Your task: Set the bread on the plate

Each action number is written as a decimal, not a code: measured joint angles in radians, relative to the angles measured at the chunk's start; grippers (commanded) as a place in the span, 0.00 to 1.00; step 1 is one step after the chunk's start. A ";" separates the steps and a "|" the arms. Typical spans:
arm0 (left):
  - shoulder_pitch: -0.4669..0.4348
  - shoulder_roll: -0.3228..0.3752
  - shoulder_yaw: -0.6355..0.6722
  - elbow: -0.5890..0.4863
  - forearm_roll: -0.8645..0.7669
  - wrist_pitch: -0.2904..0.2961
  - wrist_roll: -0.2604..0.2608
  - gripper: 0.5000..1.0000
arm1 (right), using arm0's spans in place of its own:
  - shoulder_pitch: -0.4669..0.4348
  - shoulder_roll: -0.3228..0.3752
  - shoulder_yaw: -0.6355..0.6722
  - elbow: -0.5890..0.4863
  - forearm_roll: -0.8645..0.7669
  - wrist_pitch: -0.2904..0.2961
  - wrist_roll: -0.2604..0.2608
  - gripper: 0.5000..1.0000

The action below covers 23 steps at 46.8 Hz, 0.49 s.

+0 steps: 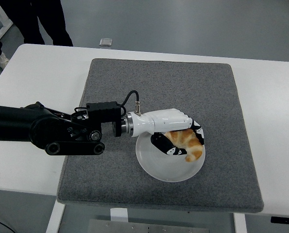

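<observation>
Bread [188,143] is hanging over the plate [156,167], the left hand [176,136] wrapping its fingers [164,146] around it; opening them to release it is probably coming next.

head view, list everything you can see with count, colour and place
bread: 1, golden orange, held over the plate's right half
plate: 1, translucent white, near-centre of the mat
mat: 1, grey, covering the table's middle
table: 1, white, filling the view
small object: 1, grey, on the floor beyond the table
person's legs: dark trousers, top left
left hand: 1, white and black, on a black arm from the left edge, curled around the bread
</observation>
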<state>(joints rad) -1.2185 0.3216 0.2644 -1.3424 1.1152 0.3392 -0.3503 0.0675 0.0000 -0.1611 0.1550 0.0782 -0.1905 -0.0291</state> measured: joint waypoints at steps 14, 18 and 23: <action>0.054 -0.001 -0.001 0.031 0.002 0.001 -0.019 0.00 | 0.000 0.000 0.000 0.000 0.000 -0.001 0.000 0.90; 0.067 -0.001 -0.001 0.034 0.002 0.001 -0.021 0.00 | 0.000 0.000 0.000 0.000 0.000 -0.001 0.000 0.90; 0.082 -0.001 -0.001 0.038 0.002 0.001 -0.021 0.00 | 0.000 0.000 0.000 0.001 0.000 -0.001 0.000 0.90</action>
<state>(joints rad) -1.1369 0.3206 0.2637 -1.3046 1.1167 0.3399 -0.3712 0.0675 0.0000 -0.1611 0.1555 0.0782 -0.1918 -0.0292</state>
